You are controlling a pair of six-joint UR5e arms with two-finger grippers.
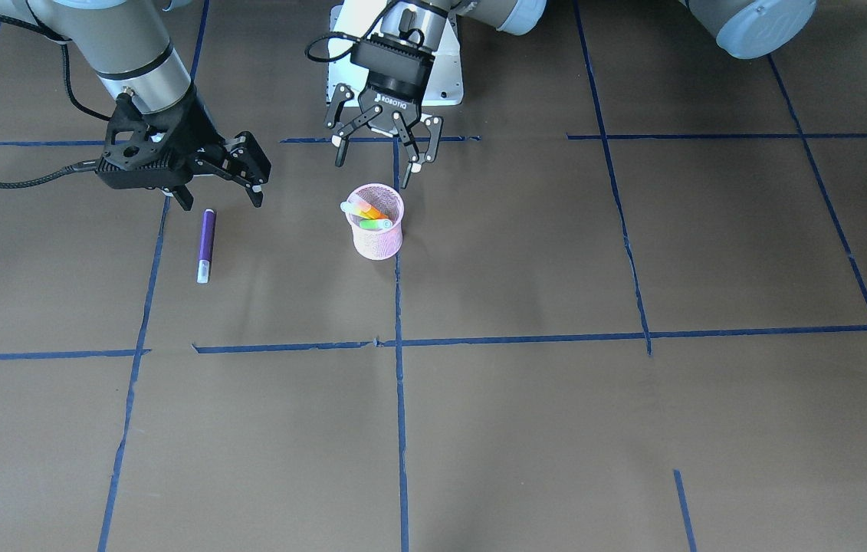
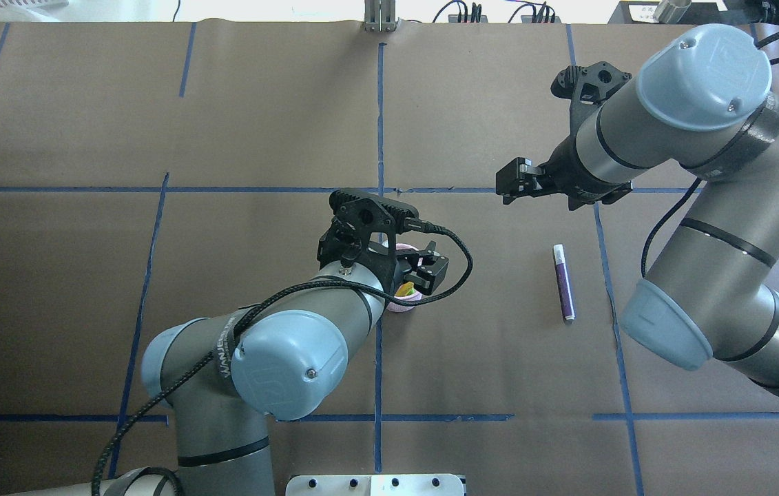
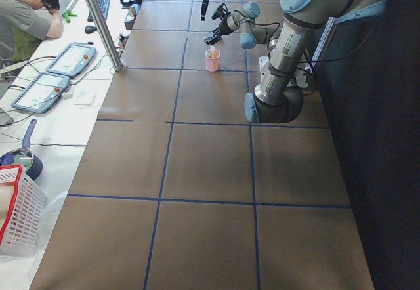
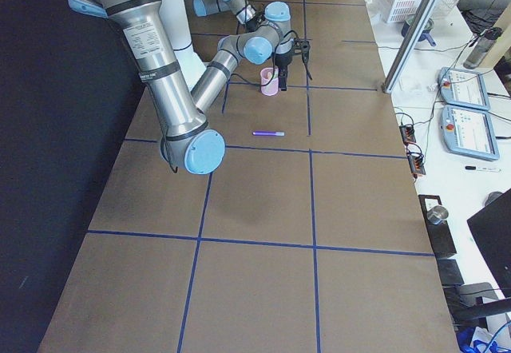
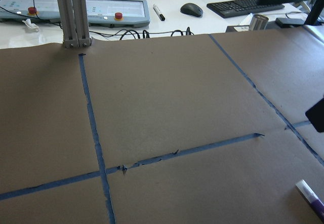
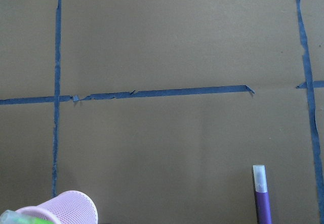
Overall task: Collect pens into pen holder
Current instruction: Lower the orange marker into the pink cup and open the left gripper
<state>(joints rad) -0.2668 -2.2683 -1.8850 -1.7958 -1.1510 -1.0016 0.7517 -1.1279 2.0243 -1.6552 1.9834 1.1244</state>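
Note:
The pink mesh pen holder point(image 1: 376, 233) stands near the table's middle with an orange pen point(image 1: 369, 207) and a green pen point(image 1: 376, 224) leaning inside it. My left gripper point(image 1: 377, 162) hovers just above and behind the holder, open and empty. In the overhead view the left wrist hides most of the holder point(image 2: 403, 307). The purple pen point(image 1: 205, 245) lies flat on the brown paper, pale end toward the operators' side. It also shows in the overhead view point(image 2: 563, 282). My right gripper point(image 1: 223, 201) hangs open and empty high above the table near the pen's pale end.
Blue tape lines point(image 1: 400, 383) divide the brown table cover. A metal post point(image 5: 72, 11) stands at the far edge, with teach pendants point(image 4: 463, 89), a keyboard and cables beyond. A person point(image 3: 26, 14) sits at the side desk near a white basket point(image 3: 16, 218).

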